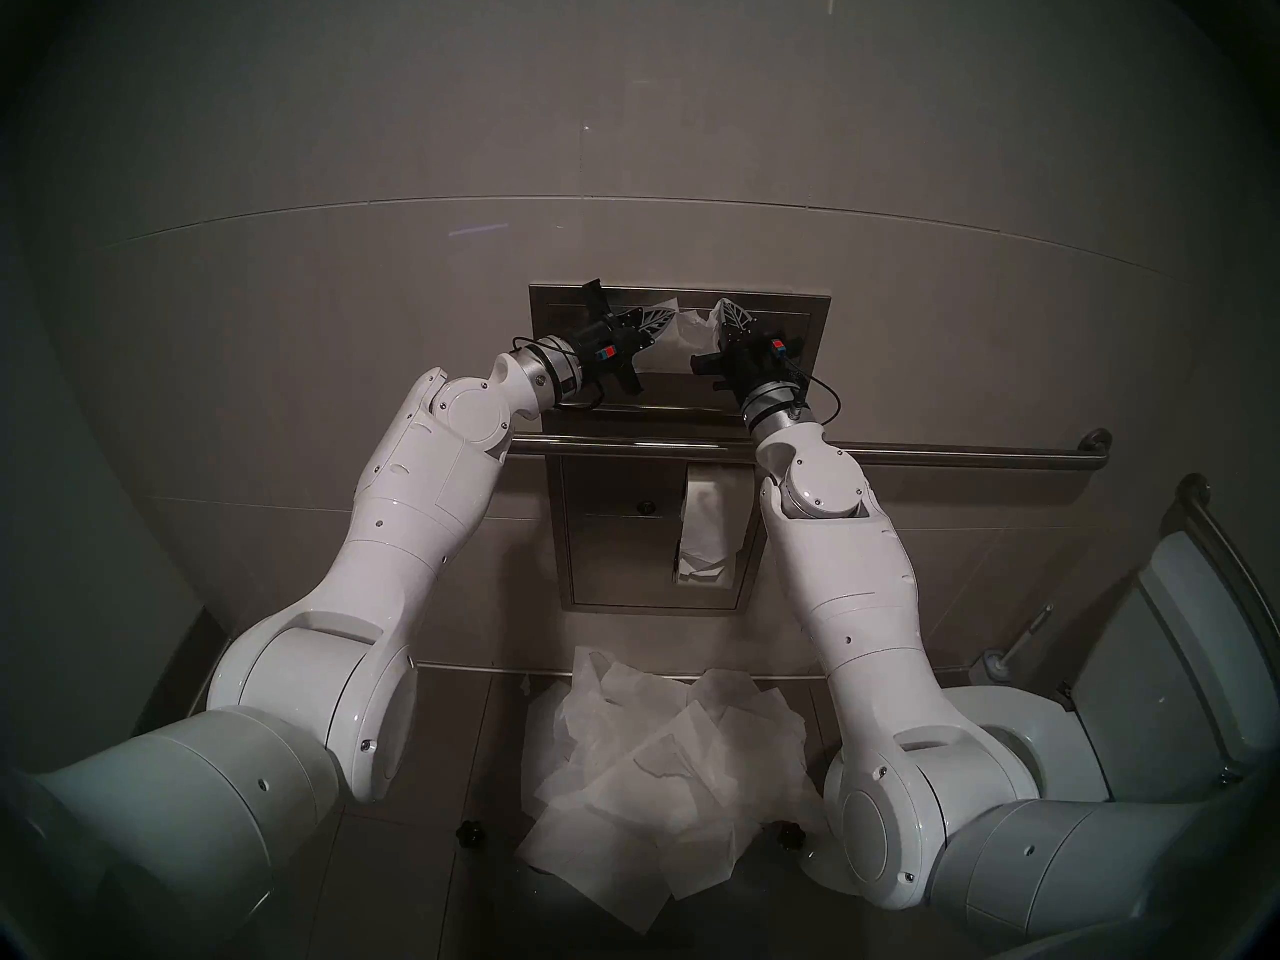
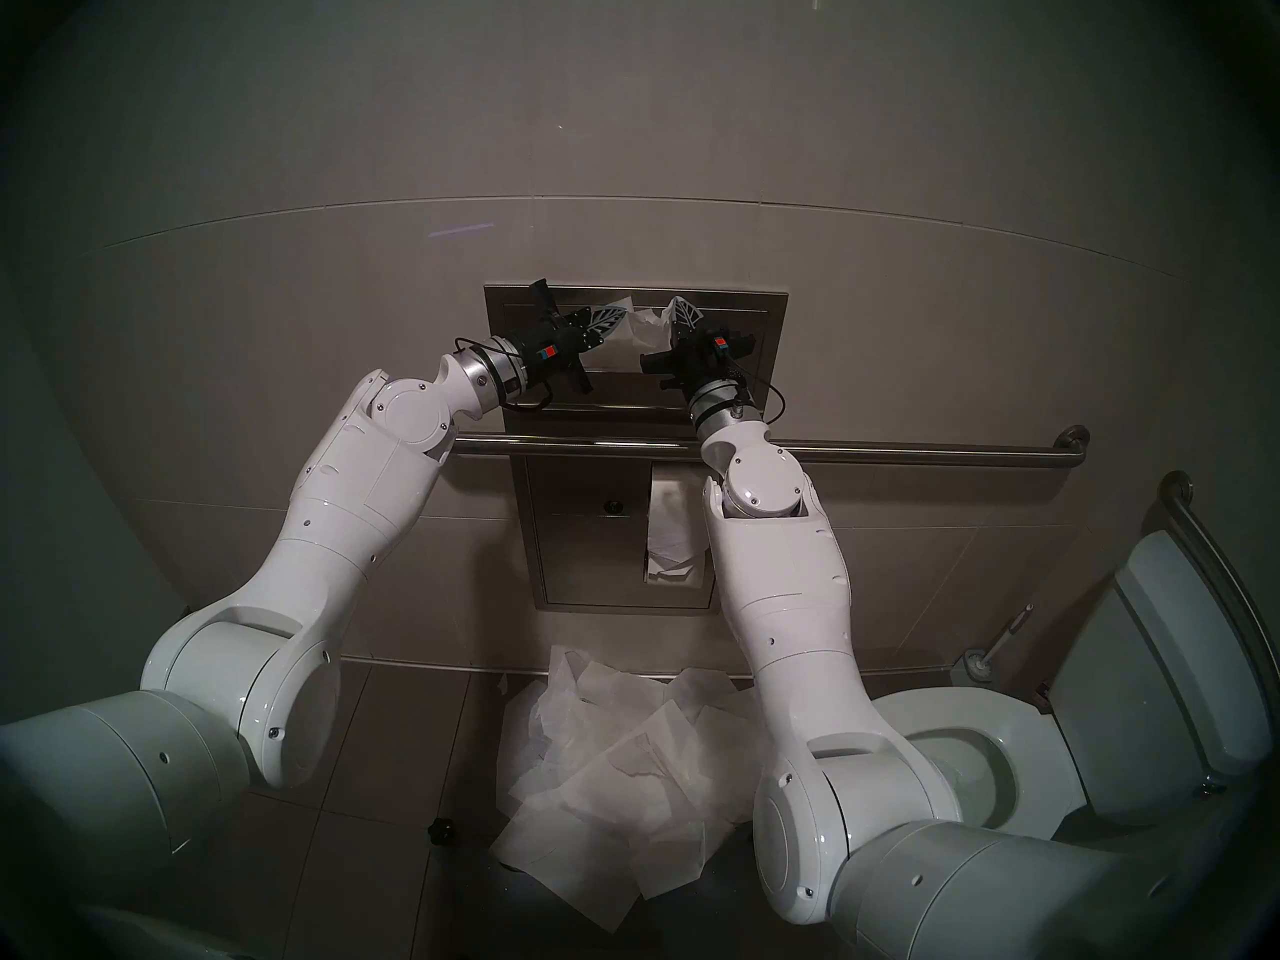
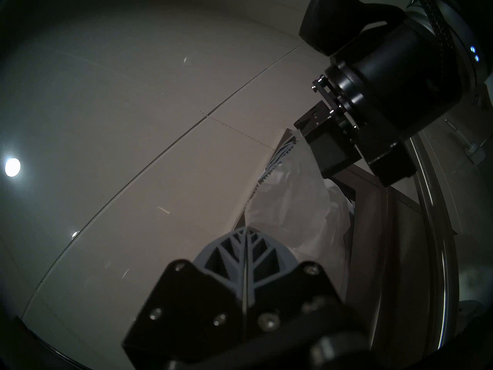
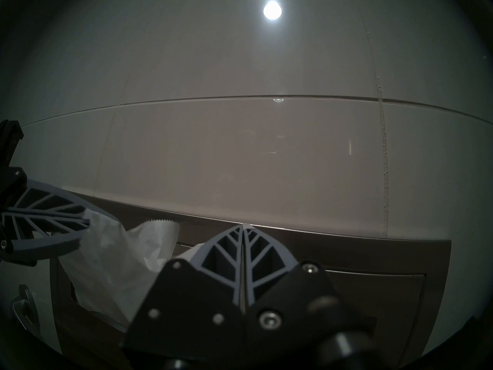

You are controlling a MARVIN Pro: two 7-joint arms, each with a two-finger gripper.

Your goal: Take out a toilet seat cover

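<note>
The tiled wall [image 1: 623, 141] fills the upper half of both head views, its grout lines curving across the frame. At the lower right sits the toilet [image 2: 1039, 751], its lid raised toward the right edge. A steel grab bar [image 1: 970, 456] runs level across the middle right, passing in front of the recessed steel dispenser panel [image 1: 817, 307] at centre frame. On the floor at the lower centre lies a heap of white sheets [image 1: 658, 758], crumpled and overlapping. In the lower part of the panel, below the bar, a toilet paper roll [image 1: 710, 522] hangs with its tail loose.

Both white arms reach up from the bottom corners to the upper part of the panel. The toilet seat cover [image 1: 692, 332] shows there, just above centre frame, as a wrinkled white sheet coming out of the dispenser slot between the two grippers. The left gripper [image 1: 670, 309] comes in from the left, its jaws pressed together on the sheet's left edge; in the right wrist view its ribbed fingers [image 4: 53, 220] at the left edge pinch the paper [image 4: 114, 257]. The right gripper [image 1: 726, 307] points up from the right, jaws fully together; in the left wrist view the sheet [image 3: 293, 201] runs up to its toothed fingers [image 3: 280, 158], and it appears to clamp the sheet's right edge
</note>
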